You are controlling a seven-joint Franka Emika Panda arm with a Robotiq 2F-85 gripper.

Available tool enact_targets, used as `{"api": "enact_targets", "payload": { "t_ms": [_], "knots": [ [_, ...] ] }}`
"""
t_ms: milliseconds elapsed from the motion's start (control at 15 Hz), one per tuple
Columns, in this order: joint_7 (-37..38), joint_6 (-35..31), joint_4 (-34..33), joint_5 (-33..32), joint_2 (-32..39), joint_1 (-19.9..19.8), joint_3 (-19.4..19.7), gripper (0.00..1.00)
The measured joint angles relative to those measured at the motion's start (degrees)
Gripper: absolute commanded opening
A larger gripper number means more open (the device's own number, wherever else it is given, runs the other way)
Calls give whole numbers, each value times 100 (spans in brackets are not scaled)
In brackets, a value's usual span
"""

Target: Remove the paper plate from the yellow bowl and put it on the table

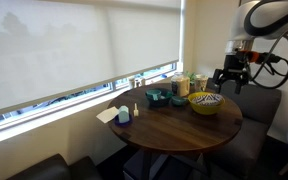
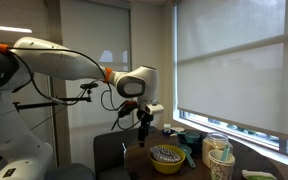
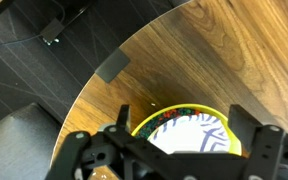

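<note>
my hand [image 1: 228, 84] hangs wide open, at 2 o'clock from the bowl [image 1: 206, 108]. i'd lower onto the plate's [image 3: 189, 136] rim and pinch paper only.

This is a small eating corner, in a home or an office break room; which of the two cannot be told. A round dark wooden table [image 1: 174, 128] stands beside a wide window [image 1: 54, 103] whose pale roller shades [image 1: 74, 45] are drawn almost fully down, with dark upholstered seats [image 1: 256, 104] around it and a dark carpeted floor [image 3: 19, 62] beneath. Tableware sits on top: a yellow bowl [image 1: 205, 104], teal containers [image 1: 156, 98], cups [image 2: 220, 155] and a folded napkin [image 1: 108, 115].
</note>
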State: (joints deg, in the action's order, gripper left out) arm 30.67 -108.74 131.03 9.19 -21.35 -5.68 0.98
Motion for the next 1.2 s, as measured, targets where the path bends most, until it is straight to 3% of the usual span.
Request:
{"api": "enact_targets", "payload": {
  "t_ms": [667, 933, 1067, 1200],
  "knots": [
    [885, -319, 50, 258, 340, -293, 212, 100],
    [1161, -514, -22, 259, 346, -293, 191, 88],
    [1251, -521, -22, 259, 383, -291, 166, 90],
    [1285, -520, -21, 259, 448, -288, 153, 84]
  ]
}}
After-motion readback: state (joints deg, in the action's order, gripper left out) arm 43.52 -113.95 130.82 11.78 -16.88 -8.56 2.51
